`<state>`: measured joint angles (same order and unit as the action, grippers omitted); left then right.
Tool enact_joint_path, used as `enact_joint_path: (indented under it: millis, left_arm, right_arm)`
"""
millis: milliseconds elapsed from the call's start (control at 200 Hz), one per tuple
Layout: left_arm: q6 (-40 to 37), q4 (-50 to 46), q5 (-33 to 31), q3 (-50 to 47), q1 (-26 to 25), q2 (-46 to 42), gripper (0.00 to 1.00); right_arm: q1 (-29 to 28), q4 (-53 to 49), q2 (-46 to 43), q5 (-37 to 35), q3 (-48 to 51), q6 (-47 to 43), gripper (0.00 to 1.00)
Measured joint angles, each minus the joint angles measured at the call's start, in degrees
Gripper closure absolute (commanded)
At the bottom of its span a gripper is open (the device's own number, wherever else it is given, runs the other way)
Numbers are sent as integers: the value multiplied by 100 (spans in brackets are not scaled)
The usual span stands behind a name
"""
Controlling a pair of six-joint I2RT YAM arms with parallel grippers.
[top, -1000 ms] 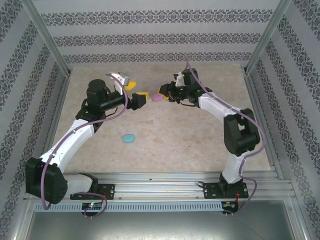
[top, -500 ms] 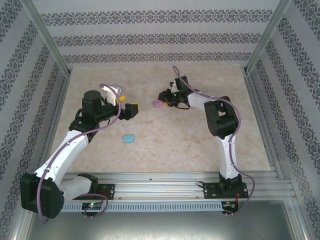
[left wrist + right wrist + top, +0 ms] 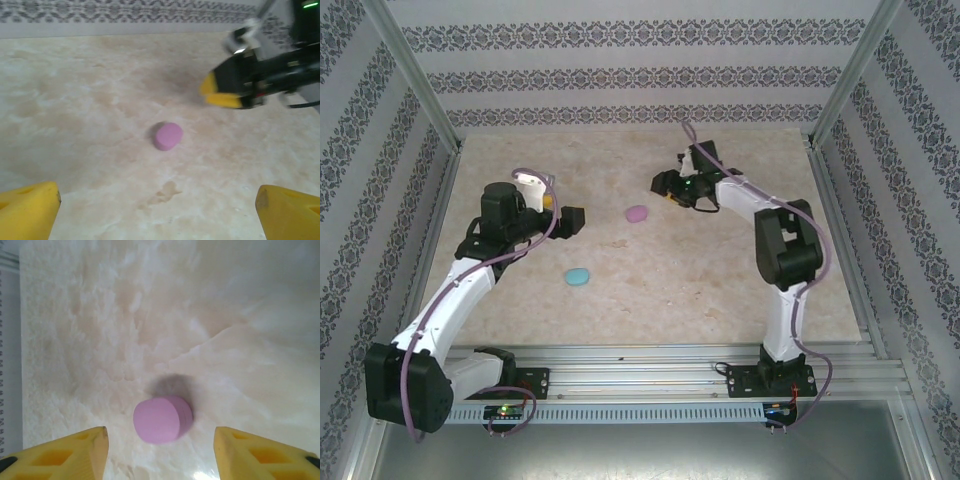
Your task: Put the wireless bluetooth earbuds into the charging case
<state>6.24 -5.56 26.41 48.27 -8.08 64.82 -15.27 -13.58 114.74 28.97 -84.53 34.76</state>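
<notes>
A closed pink-purple oval case (image 3: 637, 213) lies alone on the marble table, shown also as the pink case (image 3: 168, 136) and the pink case (image 3: 162, 418). A cyan oval case (image 3: 578, 276) rests nearer the arms' bases. My left gripper (image 3: 572, 218) hovers open to the pink case's left, its yellow fingertips (image 3: 30, 212) spread wide with nothing between them. My right gripper (image 3: 660, 185) is open just right of and behind the case, its yellow fingers (image 3: 75, 452) flanking it without touching. The tiny earbuds are out of view.
Patterned walls and metal frame posts (image 3: 425, 95) enclose the table on three sides. In the left wrist view the right gripper (image 3: 220, 90) hangs beyond the pink case. Bare marble (image 3: 700, 280) stretches across the middle and right.
The two grippers met at the pink case a second ago. Now the case lies free on the table, and both grippers have pulled back from it and apart.
</notes>
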Motion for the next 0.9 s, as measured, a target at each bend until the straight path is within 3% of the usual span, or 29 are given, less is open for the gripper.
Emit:
enact_joint_path:
  millis: [40, 125, 395, 585, 744, 904]
  left_arm:
    - [-50, 4, -114, -2, 92, 24, 0]
    - [-166, 162, -409, -98, 273, 46, 0]
    - [-393, 1499, -1458, -1296, 817, 516, 0]
    - [-479, 2734, -1926, -1908, 925, 1261, 0]
    - [-472, 4131, -2127, -2428, 970, 1908, 0]
    - [-472, 5525, -2203, -2981, 970, 2605, 0]
  right_arm:
    - [105, -87, -328, -120, 151, -142, 30]
    - [293, -201, -994, -404, 527, -498, 2]
    - [1204, 179, -3257, -1707, 2559, -1226, 2]
    - [1733, 1340, -4282, -2743, 4291, -1840, 2]
    - [1834, 2933, -4350, -2964, 5571, -2240, 2]
    - [1893, 4168, -3856, -2959, 5949, -2514, 2]
